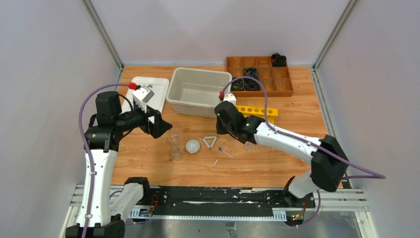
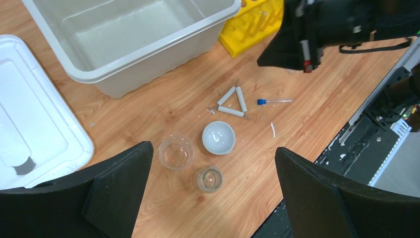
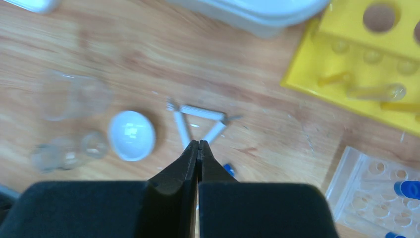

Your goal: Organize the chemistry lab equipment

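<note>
Two clear beakers (image 1: pixel 174 137) (image 1: pixel 176 152) stand mid-table, beside a white round dish (image 1: pixel 192 146) and the white triangle frame (image 1: pixel 210 142). A blue-capped tube (image 1: pixel 225 152) and a thin white rod piece (image 1: pixel 216 161) lie just right of them. My left gripper (image 2: pixel 213 147) hangs open high over the beakers (image 2: pixel 177 152) (image 2: pixel 208 179) and the dish (image 2: pixel 218 137). My right gripper (image 3: pixel 198 143) is shut with nothing in it, raised above the triangle (image 3: pixel 198 119); its fingers hide most of the tube, whose blue cap (image 3: pixel 228 170) still shows.
A grey bin (image 1: pixel 198 90) and a white tray (image 1: pixel 146 91) stand at the back, a wooden divided box (image 1: pixel 259 75) behind right. A yellow rack (image 1: pixel 256 110) lies right of the bin. A clear tube rack (image 3: pixel 376 193) holding blue-capped tubes sits under the right arm.
</note>
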Controlling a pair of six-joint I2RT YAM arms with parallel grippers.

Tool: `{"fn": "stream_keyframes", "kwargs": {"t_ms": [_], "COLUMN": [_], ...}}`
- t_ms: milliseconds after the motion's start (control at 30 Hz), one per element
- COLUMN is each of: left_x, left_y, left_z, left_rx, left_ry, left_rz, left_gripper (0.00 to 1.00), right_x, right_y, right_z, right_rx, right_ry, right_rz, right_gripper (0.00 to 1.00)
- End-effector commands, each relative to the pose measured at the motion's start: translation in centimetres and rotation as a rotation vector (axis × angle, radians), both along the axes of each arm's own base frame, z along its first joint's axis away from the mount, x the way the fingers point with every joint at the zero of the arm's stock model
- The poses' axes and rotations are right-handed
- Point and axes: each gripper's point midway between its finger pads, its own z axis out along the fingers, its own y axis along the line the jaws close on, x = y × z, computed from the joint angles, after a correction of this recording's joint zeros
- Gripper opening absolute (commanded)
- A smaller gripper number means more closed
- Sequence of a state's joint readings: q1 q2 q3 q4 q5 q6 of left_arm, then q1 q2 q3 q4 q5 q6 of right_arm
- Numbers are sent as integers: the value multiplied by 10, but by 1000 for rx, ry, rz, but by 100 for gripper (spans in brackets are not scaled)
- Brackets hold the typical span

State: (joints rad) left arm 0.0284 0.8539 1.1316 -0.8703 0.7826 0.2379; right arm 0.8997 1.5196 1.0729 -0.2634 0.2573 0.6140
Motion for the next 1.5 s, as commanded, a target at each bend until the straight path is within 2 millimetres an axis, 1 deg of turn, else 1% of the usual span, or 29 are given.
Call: {"fn": "stream_keyframes", "kwargs": {"t_ms": [0,33,167,233,300,367,433,500,533,600,633,700,767,833,900,967,1033,1067,1233,1367,1467], "left_x": [-5,-6,-12,-15,-19,-23,-24,-23,-21,-20,-21,-23,-24,-24,-23,-22,-21,-21,-20,-22,-21], "left_y": [-5,-5,-11,-15,-20,-23,-25,-25,-24,-23,-22,-22,-21,-21,-21,-20,-19,-19,-19,-19,-18], "left_z": [10,11,9,8,6,4,0,-4,-4,-3,-3,-2,-1,-2,-2,-2,0,1,5,8,11], "left_rx": [-35,-40,-69,-94,-124,-144,-154,-151,-147,-139,-135,-130,-121,-117,-111,-107,-103,-102,-99,-99,-96], "left_ry": [-2,-2,20,39,66,85,102,110,111,103,94,78,65,59,53,53,45,40,27,17,5], "left_rz": [-4,-5,-32,-54,-80,-101,-116,-112,-106,-98,-100,-104,-101,-104,-105,-102,-101,-102,-97,-95,-92], "left_gripper": [100,100,100,100,100,100,98,96,95,95,96,98,99,100,100,100,100,100,100,100,100], "right_x": [-2,-3,-11,-16,-22,-27,-32,-33,-32,-24,-19,-15,-16,-20,-28,-38,-46,-48,-54,-48,-43], "right_y": [15,18,32,41,50,61,72,79,79,68,61,40,19,2,-8,-9,-9,-11,-18,-29,-37], "right_z": [76,94,146,168,184,198,209,210,207,183,169,128,90,55,31,14,1,-5,-34,-61,-74], "right_rx": [109,145,294,356,409,459,496,477,449,330,269,140,49,2,-24,-39,-72,-93,-187,-282,-325], "right_ry": [-154,-193,-296,-346,-372,-398,-417,-421,-415,-386,-369,-315,-260,-186,-131,-94,-64,-46,8,43,63], "right_rz": [33,36,74,95,116,139,172,186,185,134,103,78,65,68,97,171,233,250,309,304,286], "right_gripper": [0,0,0,0,0,0,0,0,0,0,3,21,34,42,47,55,61,62,65,65,66]}}
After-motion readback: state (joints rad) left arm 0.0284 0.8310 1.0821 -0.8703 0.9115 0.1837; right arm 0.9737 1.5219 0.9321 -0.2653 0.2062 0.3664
